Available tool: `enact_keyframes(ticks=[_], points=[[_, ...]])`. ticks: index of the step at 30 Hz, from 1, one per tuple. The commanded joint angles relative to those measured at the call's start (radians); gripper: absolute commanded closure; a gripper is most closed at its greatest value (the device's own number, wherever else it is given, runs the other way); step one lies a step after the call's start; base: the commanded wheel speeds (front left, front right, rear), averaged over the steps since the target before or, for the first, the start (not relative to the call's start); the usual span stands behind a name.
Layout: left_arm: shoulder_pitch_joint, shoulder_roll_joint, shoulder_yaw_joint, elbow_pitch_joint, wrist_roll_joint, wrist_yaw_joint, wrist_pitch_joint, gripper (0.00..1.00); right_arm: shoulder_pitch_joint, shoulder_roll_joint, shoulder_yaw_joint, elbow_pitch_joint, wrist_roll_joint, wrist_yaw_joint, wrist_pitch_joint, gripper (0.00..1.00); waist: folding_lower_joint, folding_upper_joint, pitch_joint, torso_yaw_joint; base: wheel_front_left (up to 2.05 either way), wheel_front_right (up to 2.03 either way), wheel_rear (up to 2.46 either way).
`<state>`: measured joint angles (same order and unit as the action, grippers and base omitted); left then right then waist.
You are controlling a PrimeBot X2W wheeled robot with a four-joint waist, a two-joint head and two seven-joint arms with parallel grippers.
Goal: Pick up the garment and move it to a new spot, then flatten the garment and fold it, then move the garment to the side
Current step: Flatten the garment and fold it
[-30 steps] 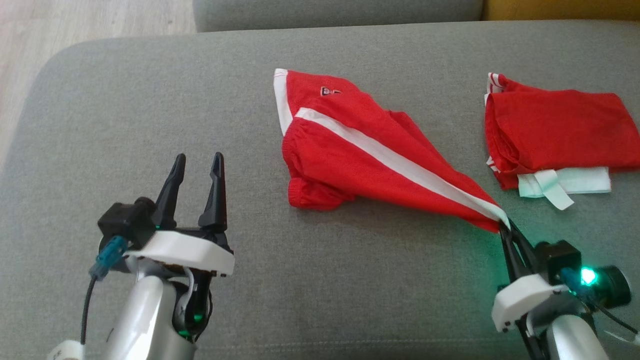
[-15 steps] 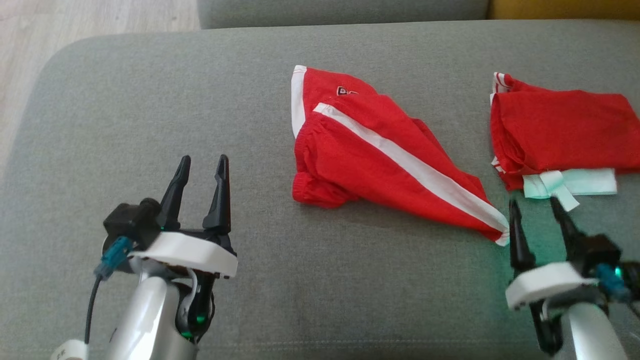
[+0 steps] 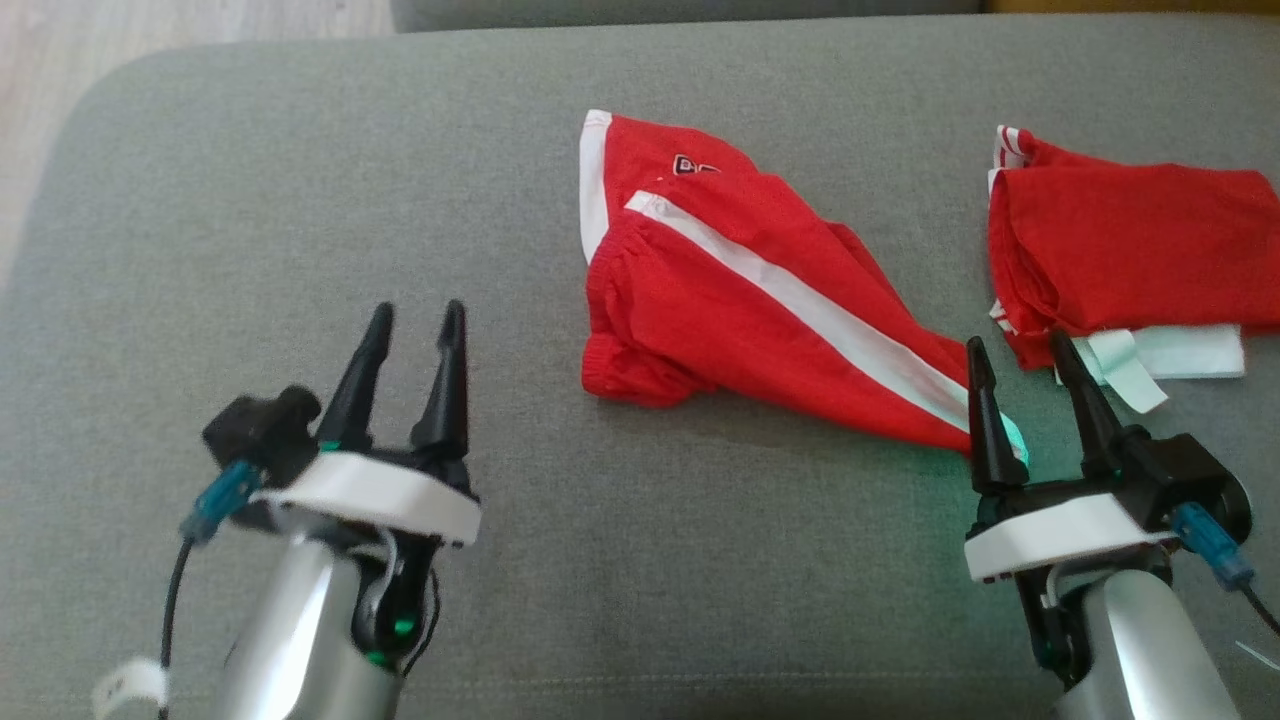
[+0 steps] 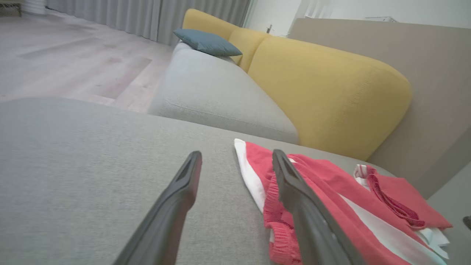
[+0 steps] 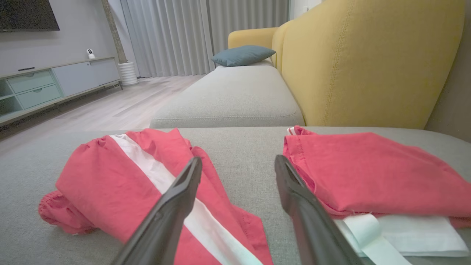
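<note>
Head view: right gripper (image 3: 1018,345) has released the red garment (image 3: 720,290), jaws now spread at its corner; left gripper (image 3: 418,308) jaws remain spread, empty.

**Clearance on the grey cushion (image 3: 250,220).** The left half is bare and open to approach from the front and left. The left gripper (image 3: 418,308), jaws apart, stands over it. 2 obstacles occupy the right half: the striped red garment (image 3: 720,300) and a folded red garment (image 3: 1130,240). A narrow bare strip separates them, with the right gripper (image 3: 1018,345), jaws apart, at its near end. A yellow backrest (image 5: 368,62) closes the far side behind the folded garment.
</note>
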<state>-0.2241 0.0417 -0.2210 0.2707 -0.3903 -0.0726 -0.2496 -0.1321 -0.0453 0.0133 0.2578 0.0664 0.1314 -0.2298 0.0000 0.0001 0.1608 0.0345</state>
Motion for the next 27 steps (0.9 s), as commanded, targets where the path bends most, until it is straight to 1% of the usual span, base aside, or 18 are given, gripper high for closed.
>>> enact_keyframes(ticks=[1, 3, 4, 7, 8, 13, 15, 16, 18, 20, 22, 25, 27], points=[[-0.065, 0.009, 0.021, -0.025, -0.008, -0.007, -0.012, 0.00, -0.029, -0.005, 0.027, -0.036, 0.009, -0.001, -0.011, 0.00, 0.0000, -0.0001, 0.006, -0.005, 0.00, 0.00, 0.00], [-0.105, 0.011, -0.003, -0.004, -0.034, -0.028, 0.015, 0.00, -0.034, -0.005, 0.030, -0.037, 0.013, -0.001, -0.011, 0.00, 0.0000, -0.0001, 0.016, -0.011, 0.00, 0.00, 0.00], [-0.130, 0.015, -0.017, 0.006, -0.053, -0.038, 0.047, 0.00, -0.037, -0.005, 0.032, -0.038, 0.014, -0.001, -0.011, 0.00, 0.0000, -0.0001, 0.020, -0.015, 0.00, 0.00, 0.00], [-0.227, 0.041, -0.065, 0.023, -0.133, -0.054, 0.187, 0.00, -0.045, -0.005, 0.035, -0.041, 0.015, -0.001, -0.011, 0.00, 0.0000, -0.0001, 0.033, -0.027, 0.00, 0.00, 0.00], [-0.264, 0.051, -0.075, 0.027, -0.168, -0.056, 0.243, 0.00, -0.049, -0.005, 0.036, -0.041, 0.014, -0.001, -0.011, 0.00, 0.0000, -0.0001, 0.038, -0.033, 0.00, 0.00, 0.00], [-0.467, 0.137, -0.143, 0.063, -0.313, -0.058, 0.535, 0.00, -0.077, -0.005, 0.044, -0.044, 0.015, -0.001, -0.012, 0.00, 0.0000, -0.0001, 0.067, -0.068, 0.00, 0.00, 0.00], [-0.539, 0.172, -0.164, 0.100, -0.356, -0.058, 0.657, 0.00, -0.089, -0.005, 0.049, -0.044, 0.018, -0.001, -0.013, 0.00, 0.0000, -0.0001, 0.080, -0.088, 0.00, 0.00, 0.00], [-0.600, 0.203, -0.185, 0.137, -0.394, -0.058, 0.772, 0.00, -0.100, -0.005, 0.053, -0.044, 0.024, -0.001, -0.015, 0.00, 0.0000, -0.0001, 0.094, -0.109, 0.00, 0.00, 0.00], [-0.652, 0.232, -0.195, 0.178, -0.416, -0.058, 0.862, 0.00, -0.109, -0.005, 0.061, -0.044, 0.030, -0.001, -0.017, 0.00, 0.0000, -0.0001, 0.108, -0.132, 0.00, 0.00, 0.00], [-0.692, 0.255, -0.203, 0.219, -0.429, -0.058, 0.936, 0.00, -0.117, -0.005, 0.071, -0.042, 0.036, -0.001, -0.020, 0.00, 0.0000, -0.0001, 0.122, -0.153, 0.00, 0.00, 0.00], [-0.725, 0.275, -0.207, 0.254, -0.434, -0.058, 0.980, 0.00, -0.125, -0.005, 0.077, -0.041, 0.044, -0.001, -0.022, 0.00, 0.0000, -0.0001, 0.137, -0.174, 0.00, 0.00, 0.00], [-0.760, 0.289, -0.209, 0.299, -0.436, -0.058, 1.007, 0.00, -0.133, -0.005, 0.083, -0.039, 0.053, -0.001, -0.025, 0.00, 0.0000, -0.0001, 0.154, -0.198, 0.00, 0.00, 0.00], [-0.775, 0.287, -0.202, 0.325, -0.449, -0.058, 1.017, 0.00, -0.137, -0.005, 0.085, -0.034, 0.055, -0.001, -0.027, 0.00, 0.0000, -0.0001, 0.162, -0.211, 0.00, 0.00, 0.00]])
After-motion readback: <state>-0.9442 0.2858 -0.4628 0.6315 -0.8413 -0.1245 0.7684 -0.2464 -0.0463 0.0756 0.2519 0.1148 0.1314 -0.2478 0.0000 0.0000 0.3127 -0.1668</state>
